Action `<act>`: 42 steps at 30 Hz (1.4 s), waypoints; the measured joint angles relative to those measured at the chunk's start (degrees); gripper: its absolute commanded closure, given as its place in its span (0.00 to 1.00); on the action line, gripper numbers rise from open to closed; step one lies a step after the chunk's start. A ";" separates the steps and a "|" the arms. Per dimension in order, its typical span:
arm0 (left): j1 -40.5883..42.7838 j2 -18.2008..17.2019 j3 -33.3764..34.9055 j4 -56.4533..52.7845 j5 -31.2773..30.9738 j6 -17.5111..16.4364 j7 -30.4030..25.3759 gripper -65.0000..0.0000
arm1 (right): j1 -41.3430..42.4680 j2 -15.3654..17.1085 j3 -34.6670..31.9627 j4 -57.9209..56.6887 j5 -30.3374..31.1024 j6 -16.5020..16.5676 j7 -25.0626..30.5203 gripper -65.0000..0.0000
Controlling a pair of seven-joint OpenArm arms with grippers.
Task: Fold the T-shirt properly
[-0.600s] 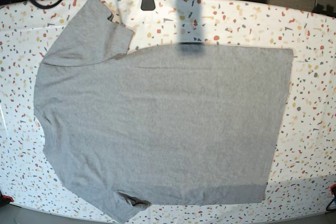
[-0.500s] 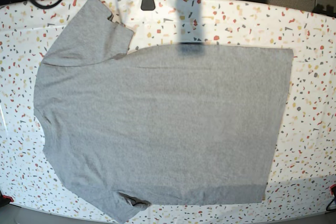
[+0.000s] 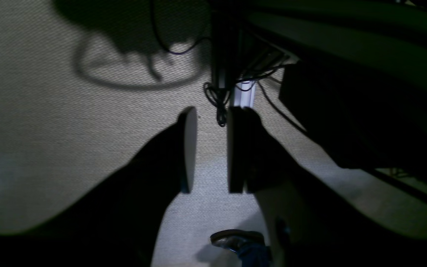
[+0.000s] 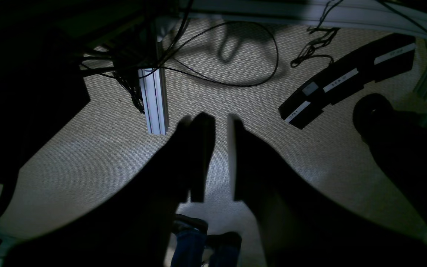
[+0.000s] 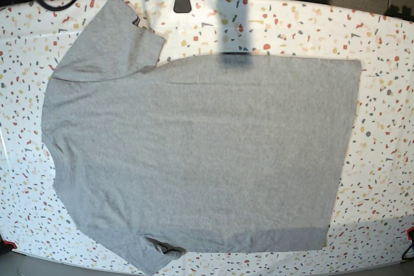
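The light grey T-shirt [image 5: 194, 153] lies flat on the speckled table [image 5: 381, 159], plain side up. Its collar side is at the left and its hem at the right. One sleeve [image 5: 113, 37] points to the back left and the other [image 5: 152, 253] reaches the front edge. No lettering shows. Neither gripper is in the base view. In the left wrist view my left gripper [image 3: 212, 148] hangs over the carpet floor, jaws apart and empty. In the right wrist view my right gripper [image 4: 221, 155] is also over the floor, jaws a narrow gap apart and empty.
A dark mount [image 5: 182, 1] sits at the table's back edge. Below the table are cables [image 4: 235, 55], an aluminium post [image 4: 155, 100], a black labelled bar [image 4: 347, 78] and a person's shoes [image 3: 235, 241] on the carpet.
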 measured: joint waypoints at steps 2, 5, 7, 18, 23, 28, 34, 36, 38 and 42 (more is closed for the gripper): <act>0.00 0.00 0.00 0.00 0.00 0.00 0.00 0.77 | -0.02 0.00 0.00 0.00 0.00 0.00 0.00 0.82; 0.00 0.00 0.00 0.00 0.00 0.00 0.00 0.78 | -0.02 0.00 0.00 0.00 0.00 0.00 0.02 0.82; 0.00 0.00 0.00 0.00 0.00 0.00 0.00 0.78 | -0.02 0.02 0.00 0.00 0.00 0.00 0.02 0.82; 2.89 0.00 0.00 0.96 0.00 0.00 -5.33 0.78 | -2.60 0.15 0.00 0.44 -2.78 0.00 0.26 0.82; 9.01 0.02 0.00 8.02 0.00 0.00 -4.46 0.78 | -7.65 0.98 -0.04 6.45 -2.71 0.85 0.61 0.82; 16.24 0.20 0.42 20.81 0.17 0.00 1.90 0.78 | -16.61 3.23 -0.04 19.32 -2.45 4.87 0.35 0.82; 27.36 -0.50 6.16 40.48 0.20 -0.09 5.53 0.77 | -31.12 5.97 -0.09 40.46 3.78 8.04 0.26 0.82; 31.34 -1.14 8.79 46.34 0.24 -0.22 6.29 0.78 | -36.02 6.62 -0.17 47.65 3.80 8.31 0.02 0.82; 35.08 -2.10 11.32 52.04 0.28 -0.26 6.29 0.78 | -41.16 7.76 -0.33 54.95 3.89 8.55 0.24 0.82; 40.28 -5.05 15.17 62.58 4.83 -0.26 7.93 0.78 | -50.88 11.74 -0.28 68.26 5.01 8.20 -0.22 0.82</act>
